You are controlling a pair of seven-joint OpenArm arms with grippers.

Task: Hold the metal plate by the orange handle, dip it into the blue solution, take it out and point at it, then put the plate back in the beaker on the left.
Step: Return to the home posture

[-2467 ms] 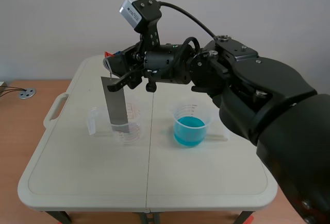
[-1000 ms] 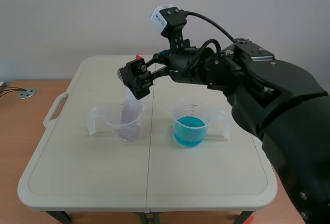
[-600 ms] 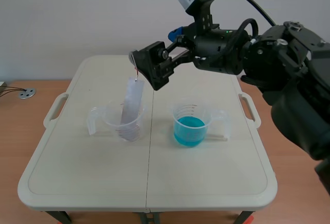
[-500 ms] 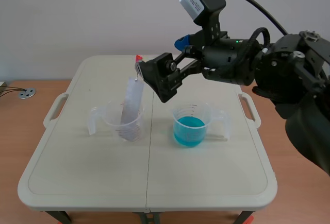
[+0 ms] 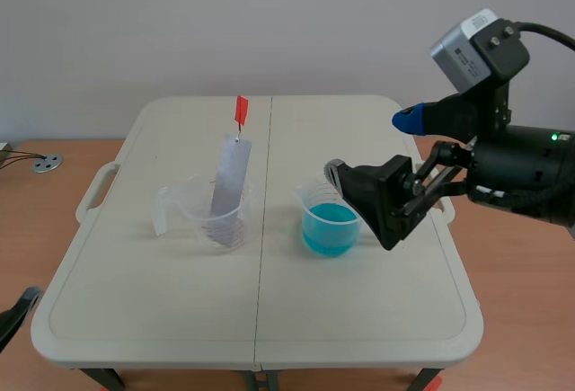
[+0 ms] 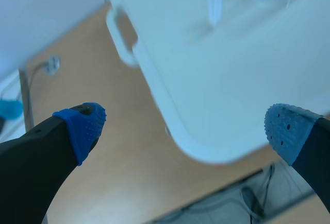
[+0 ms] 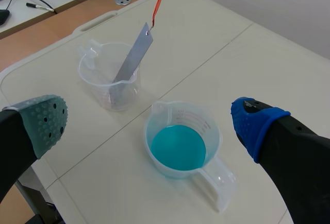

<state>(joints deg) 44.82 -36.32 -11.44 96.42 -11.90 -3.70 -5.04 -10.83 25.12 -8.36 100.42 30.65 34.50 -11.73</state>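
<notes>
Leaning inside a clear plastic beaker (image 5: 216,220) on the left of a cream folding table (image 5: 359,319) is a thin grey metal plate (image 5: 229,184), its small orange handle (image 5: 241,110) sticking up above the rim. Nothing holds it. To the right, well apart, stands a second clear beaker of blue solution (image 5: 331,225).

The right gripper (image 7: 152,118) hangs above and just beside the blue beaker, jaws wide apart and empty. The left gripper (image 6: 184,127) sits low off the table's near left corner, jaws also wide apart and empty.

Judging from this, the plate appears to be back in the left beaker. The main risk is the right arm's closeness to the blue beaker: a low sweep could knock it and spill the solution. The tall, tilted plate could also tip its light beaker if brushed.
</notes>
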